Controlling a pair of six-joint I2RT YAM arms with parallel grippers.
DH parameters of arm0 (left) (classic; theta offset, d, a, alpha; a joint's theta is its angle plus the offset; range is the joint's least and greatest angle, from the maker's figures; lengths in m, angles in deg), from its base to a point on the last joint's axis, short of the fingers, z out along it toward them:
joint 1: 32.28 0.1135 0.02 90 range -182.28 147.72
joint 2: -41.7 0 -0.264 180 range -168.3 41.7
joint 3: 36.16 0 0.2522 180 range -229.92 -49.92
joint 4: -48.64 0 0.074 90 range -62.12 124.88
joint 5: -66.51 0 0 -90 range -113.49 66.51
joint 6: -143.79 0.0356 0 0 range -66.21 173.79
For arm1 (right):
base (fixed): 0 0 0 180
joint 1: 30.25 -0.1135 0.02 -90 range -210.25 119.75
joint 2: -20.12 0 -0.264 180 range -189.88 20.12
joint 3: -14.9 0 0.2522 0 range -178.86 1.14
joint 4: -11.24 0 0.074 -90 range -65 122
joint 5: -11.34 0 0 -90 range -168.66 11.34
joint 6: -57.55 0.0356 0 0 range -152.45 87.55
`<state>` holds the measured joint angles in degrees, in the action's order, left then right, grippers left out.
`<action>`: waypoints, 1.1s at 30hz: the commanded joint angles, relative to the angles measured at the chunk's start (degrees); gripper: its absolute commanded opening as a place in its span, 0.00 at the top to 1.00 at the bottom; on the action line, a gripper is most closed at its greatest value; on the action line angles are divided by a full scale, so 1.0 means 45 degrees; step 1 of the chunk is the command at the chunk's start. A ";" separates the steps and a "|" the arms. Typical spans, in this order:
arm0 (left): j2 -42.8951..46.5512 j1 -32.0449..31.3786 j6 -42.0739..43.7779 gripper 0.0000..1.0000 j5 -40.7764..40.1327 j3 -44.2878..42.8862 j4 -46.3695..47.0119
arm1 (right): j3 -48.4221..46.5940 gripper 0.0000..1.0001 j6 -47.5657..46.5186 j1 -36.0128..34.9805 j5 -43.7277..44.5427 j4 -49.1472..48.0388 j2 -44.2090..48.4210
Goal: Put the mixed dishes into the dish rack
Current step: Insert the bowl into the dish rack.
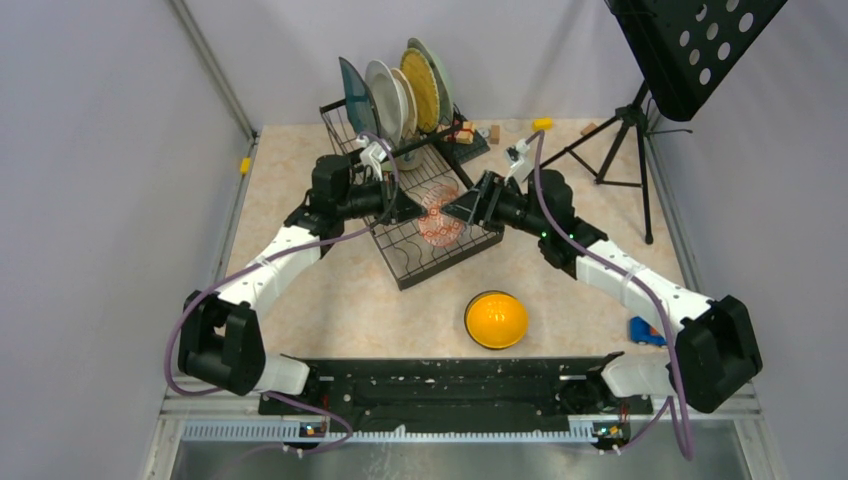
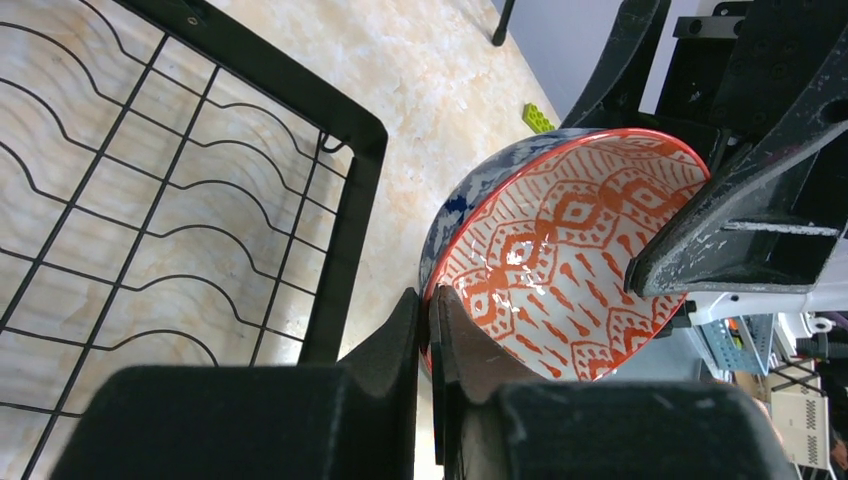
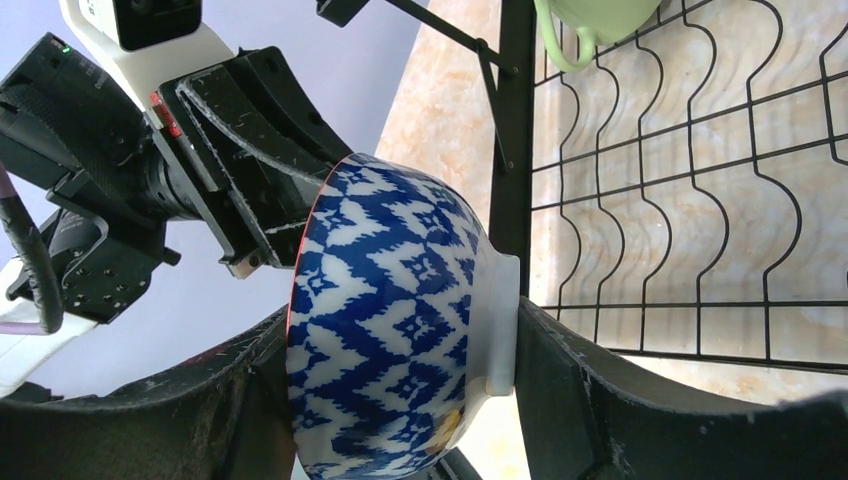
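The red-patterned bowl [image 1: 438, 215], blue and white outside, is held on its side over the front part of the dish rack's flat tray [image 1: 440, 268]. My left gripper [image 1: 415, 208] is shut on its rim [image 2: 428, 300]; the bowl's orange inside [image 2: 560, 250] faces it. My right gripper [image 1: 455, 207] spans the bowl [image 3: 390, 300] from rim to foot [image 3: 400, 320], shut on it. Several plates [image 1: 400, 95] stand in the rack's upper section. A yellow-orange bowl [image 1: 496, 319] sits upright on the table near the front. A light-green mug [image 3: 590, 20] sits in the tray.
The black tripod music stand [image 1: 690, 40] stands at the back right. A blue toy car [image 1: 645, 332] lies by the right arm. Small blocks [image 1: 542, 124] lie behind the rack. The rack's frame [image 2: 345, 230] runs just left of the bowl.
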<state>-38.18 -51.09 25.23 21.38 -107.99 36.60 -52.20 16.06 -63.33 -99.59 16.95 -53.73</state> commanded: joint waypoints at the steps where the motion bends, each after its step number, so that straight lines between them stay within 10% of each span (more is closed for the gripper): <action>1: 0.0035 0.0078 0.0055 0.87 -0.0327 -0.0196 0.0106 | -0.0752 0.62 -0.0557 0.0047 -0.0206 -0.0381 -0.0220; 33: 0.1730 0.0078 0.1032 0.39 -0.5226 0.1160 -0.1962 | -0.2666 0.67 -0.4002 0.0047 0.2684 0.1406 -0.2452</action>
<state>-34.46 -51.00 29.30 4.24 -105.47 28.16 -59.39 2.60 -63.33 -90.41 24.71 -63.04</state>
